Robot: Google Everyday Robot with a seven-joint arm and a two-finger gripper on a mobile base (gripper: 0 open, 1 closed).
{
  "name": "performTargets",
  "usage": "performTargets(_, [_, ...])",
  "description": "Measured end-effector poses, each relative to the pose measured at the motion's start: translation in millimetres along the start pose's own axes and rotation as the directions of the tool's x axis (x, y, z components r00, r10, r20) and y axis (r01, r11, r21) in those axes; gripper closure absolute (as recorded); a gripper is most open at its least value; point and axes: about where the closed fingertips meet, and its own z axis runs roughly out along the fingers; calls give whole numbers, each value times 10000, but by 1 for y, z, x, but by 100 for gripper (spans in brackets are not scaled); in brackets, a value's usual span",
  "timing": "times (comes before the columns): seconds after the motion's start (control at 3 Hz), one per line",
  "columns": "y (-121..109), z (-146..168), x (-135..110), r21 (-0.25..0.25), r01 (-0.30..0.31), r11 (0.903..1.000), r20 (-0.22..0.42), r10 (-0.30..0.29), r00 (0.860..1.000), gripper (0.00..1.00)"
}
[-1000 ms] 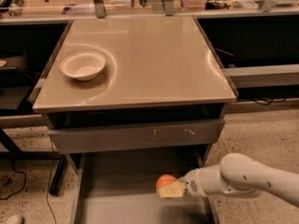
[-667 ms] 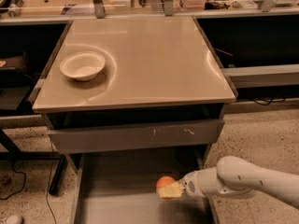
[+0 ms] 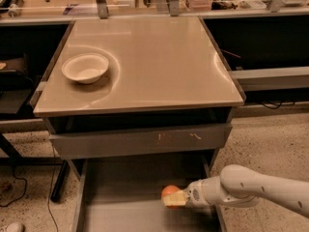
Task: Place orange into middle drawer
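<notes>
Orange (image 3: 169, 190) is held at the tip of the end effector (image 3: 174, 197), whose pale fingers (image 3: 176, 199) are closed against its lower right side. The fruit looks round from this view, so no end or long axis can be told apart. It sits over the right part of the open drawer (image 3: 120, 192), near the right wall and well apart from the left one; whether it touches the grey floor of the drawer cannot be told.

The white arm (image 3: 256, 190) reaches in from the right, lying almost level, with the end effector pointing left. The drawer stands pulled out toward the camera, below the upper drawer (image 3: 140, 140), whose grey front bears pale scratches right of centre. On the beige worktop (image 3: 159, 57) above, a white bowl (image 3: 85, 67) stands upright near the left edge.
</notes>
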Motion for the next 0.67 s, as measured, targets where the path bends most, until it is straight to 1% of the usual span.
performTargets(0.33, [-2,19,7,-232,-215,9995,-50,214,9998,100])
performTargets(0.67, [-4,54,7,-671,-517,9964,143,527,9985,100])
